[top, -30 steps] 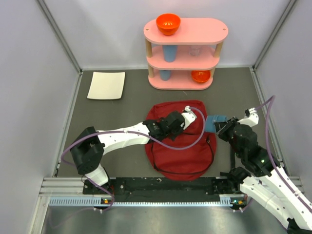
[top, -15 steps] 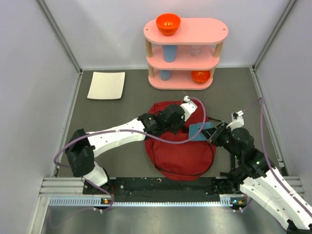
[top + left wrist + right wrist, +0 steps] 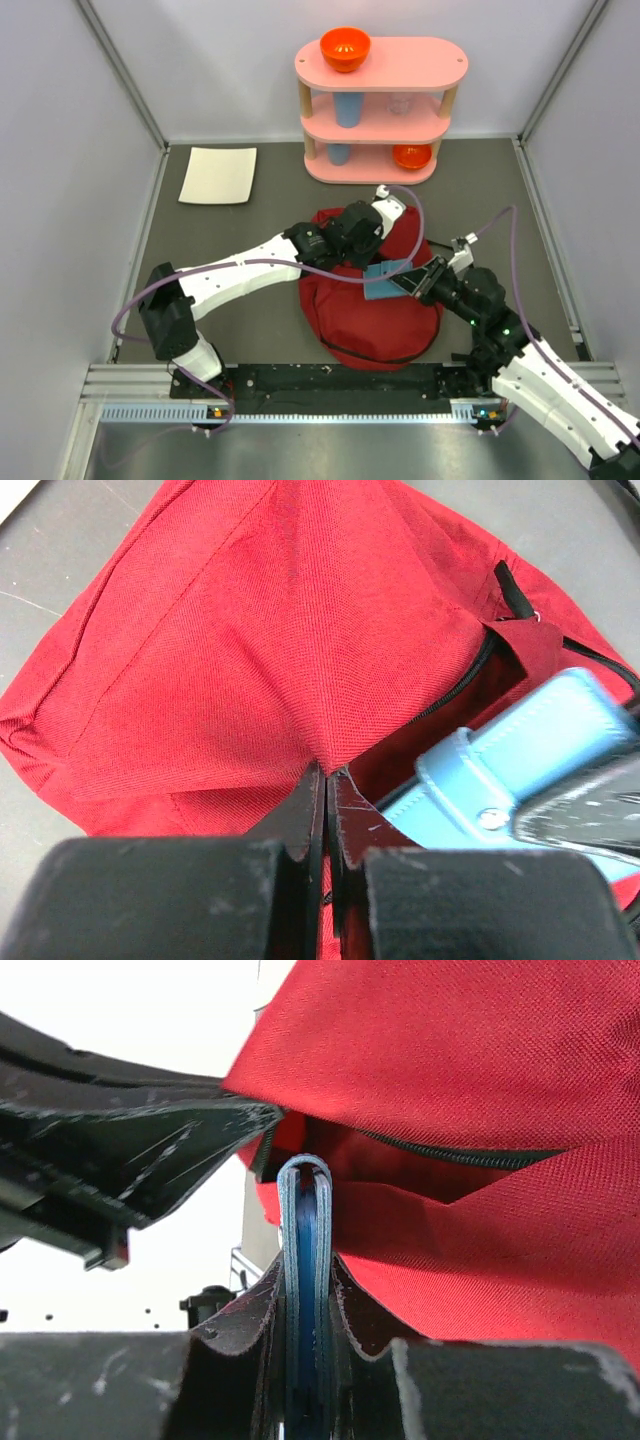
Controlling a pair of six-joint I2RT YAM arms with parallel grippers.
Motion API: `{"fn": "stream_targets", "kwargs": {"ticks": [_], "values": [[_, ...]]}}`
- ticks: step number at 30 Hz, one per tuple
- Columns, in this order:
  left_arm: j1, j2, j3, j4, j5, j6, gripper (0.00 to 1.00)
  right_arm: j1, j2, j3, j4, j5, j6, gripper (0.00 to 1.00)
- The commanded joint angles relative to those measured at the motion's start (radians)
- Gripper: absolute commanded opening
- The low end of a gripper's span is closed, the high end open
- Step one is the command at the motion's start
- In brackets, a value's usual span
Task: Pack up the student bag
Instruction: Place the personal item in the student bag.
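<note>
Since a second ago the right gripper [image 3: 408,284] has swung left, bringing its blue wallet [image 3: 383,279] from beside the student bag [image 3: 372,322] to the bag's open zipper mouth, its fingers clamped on the wallet. The bag lies bunched up in the middle of the bench [image 3: 220,235]. The left gripper [image 3: 323,780] is pinched together on a raised peak of the bag's red fabric. A pink shelf [image 3: 380,65] stands farthest back.

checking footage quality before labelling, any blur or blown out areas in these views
Top external: evenly lit and sharp throughout. Left wrist: the student bag weave is crisp, while the left claw is blurred close to the lens. Right wrist: the background at upper left is blown out white, and the right claw around the blue wallet is soft.
</note>
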Motion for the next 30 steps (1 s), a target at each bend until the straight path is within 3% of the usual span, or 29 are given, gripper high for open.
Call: {"fn": "stream_targets", "kwargs": {"ticks": [1,3,6,12,13,17,25,27,28,30], "values": [[-0.004,-0.037,0.084,0.091,0.049,-0.057,0.00,-0.005,0.126,-0.014,0.226,-0.039,0.089,0.00],[-0.003,-0.037,0.096,0.090,0.052,-0.076,0.00,-0.005,0.202,-0.075,0.413,-0.076,0.132,0.00],[0.000,-0.026,0.123,0.073,0.059,-0.094,0.00,-0.005,0.261,-0.141,0.545,-0.105,0.206,0.00],[0.005,-0.015,0.140,0.065,0.065,-0.140,0.00,-0.002,0.258,-0.156,0.514,-0.076,0.243,0.00],[0.005,-0.014,0.140,0.067,0.082,-0.139,0.00,0.000,0.263,-0.184,0.605,-0.073,0.245,0.00],[0.005,-0.012,0.134,0.071,0.119,-0.143,0.00,-0.002,0.324,-0.149,0.620,-0.069,0.245,0.00],[0.005,-0.045,0.097,0.114,0.185,-0.162,0.00,-0.014,0.546,-0.121,0.899,-0.143,0.310,0.00],[0.005,-0.060,0.088,0.120,0.181,-0.158,0.00,-0.028,0.583,-0.098,0.866,-0.174,0.346,0.00],[0.005,-0.063,0.085,0.125,0.178,-0.160,0.00,-0.037,0.606,-0.089,0.902,-0.194,0.361,0.00],[0.007,-0.060,0.084,0.128,0.182,-0.155,0.00,-0.042,0.651,-0.117,1.162,-0.179,0.395,0.00]]}}
